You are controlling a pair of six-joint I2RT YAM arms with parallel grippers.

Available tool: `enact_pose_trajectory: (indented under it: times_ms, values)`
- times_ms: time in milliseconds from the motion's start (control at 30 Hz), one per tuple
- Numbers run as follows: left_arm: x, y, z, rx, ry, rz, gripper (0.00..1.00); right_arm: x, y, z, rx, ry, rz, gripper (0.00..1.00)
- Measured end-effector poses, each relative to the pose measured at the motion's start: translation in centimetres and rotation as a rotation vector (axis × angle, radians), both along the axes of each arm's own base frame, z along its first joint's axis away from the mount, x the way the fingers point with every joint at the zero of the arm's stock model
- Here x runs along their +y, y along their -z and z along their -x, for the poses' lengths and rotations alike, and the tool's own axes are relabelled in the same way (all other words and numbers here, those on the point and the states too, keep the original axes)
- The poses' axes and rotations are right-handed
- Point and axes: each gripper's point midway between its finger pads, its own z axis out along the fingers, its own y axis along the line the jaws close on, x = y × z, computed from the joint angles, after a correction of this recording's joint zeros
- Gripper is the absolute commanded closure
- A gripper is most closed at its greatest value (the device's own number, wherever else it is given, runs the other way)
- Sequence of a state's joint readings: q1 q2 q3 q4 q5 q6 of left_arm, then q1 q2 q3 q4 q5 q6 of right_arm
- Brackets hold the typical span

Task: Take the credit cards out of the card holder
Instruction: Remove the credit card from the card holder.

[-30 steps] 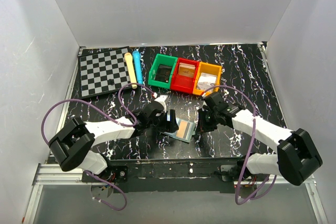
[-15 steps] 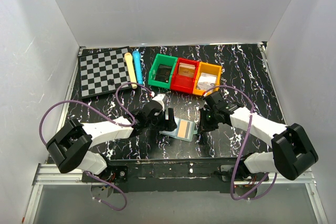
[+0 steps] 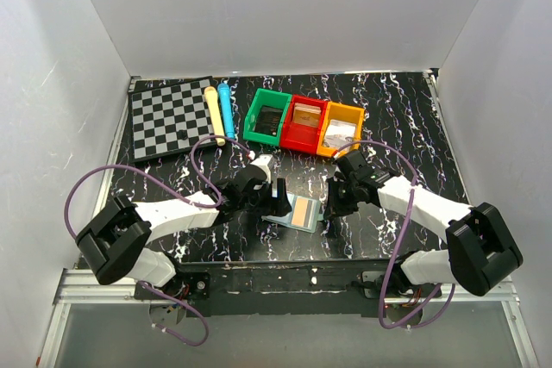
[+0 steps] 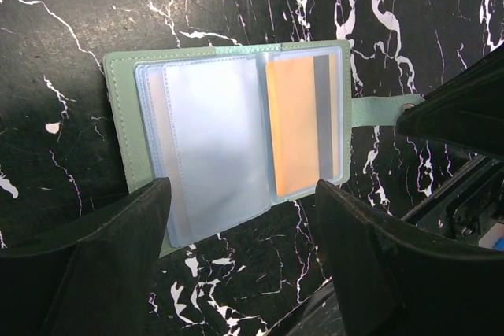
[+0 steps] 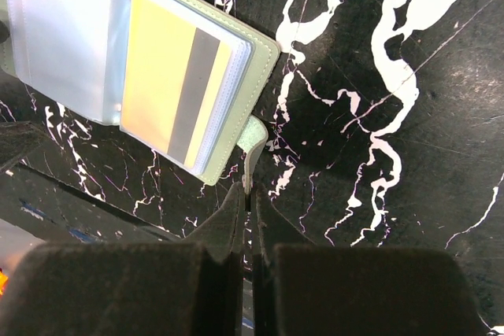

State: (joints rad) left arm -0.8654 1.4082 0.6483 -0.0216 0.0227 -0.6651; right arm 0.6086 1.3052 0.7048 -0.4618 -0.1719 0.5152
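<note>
Card holder (image 4: 213,147) lies open under the left gripper (image 4: 242,194).
Its jaws stand wide; the right gripper (image 5: 248,202) pinches the tab (image 5: 253,143); orange credit card (image 4: 291,127) sleeved.

The card holder (image 3: 280,217) lay open on the worktop (image 3: 405,127), a tan-orange card (image 3: 300,212) showing in it. The left pincer (image 3: 274,196) stood at its left edge, the right pincer (image 3: 330,210) at its right.
</note>
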Motion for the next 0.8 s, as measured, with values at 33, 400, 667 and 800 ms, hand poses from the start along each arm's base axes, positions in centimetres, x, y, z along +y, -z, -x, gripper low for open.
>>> enact_pose_trajectory:
  times_ms: [33, 400, 667, 800]
  values:
    - [0.0, 0.0, 0.0, 0.002, 0.002, 0.002, 0.27, 0.0, 0.0, 0.0, 0.001, -0.001, -0.002, 0.99]
    - [-0.2, 0.9, 0.4, 0.027, 0.018, -0.010, 0.27, 0.2, -0.1, 0.2, 0.007, -0.013, -0.013, 0.99]
    - [-1.0, 0.8, 0.5, 0.032, 0.047, 0.021, 0.28, 0.3, -0.1, 0.3, 0.013, -0.019, -0.019, 0.99]
    - [-1.4, 1.1, 0.6, 0.040, 0.062, 0.027, 0.28, 0.5, -0.1, 0.3, 0.013, -0.022, -0.026, 0.99]
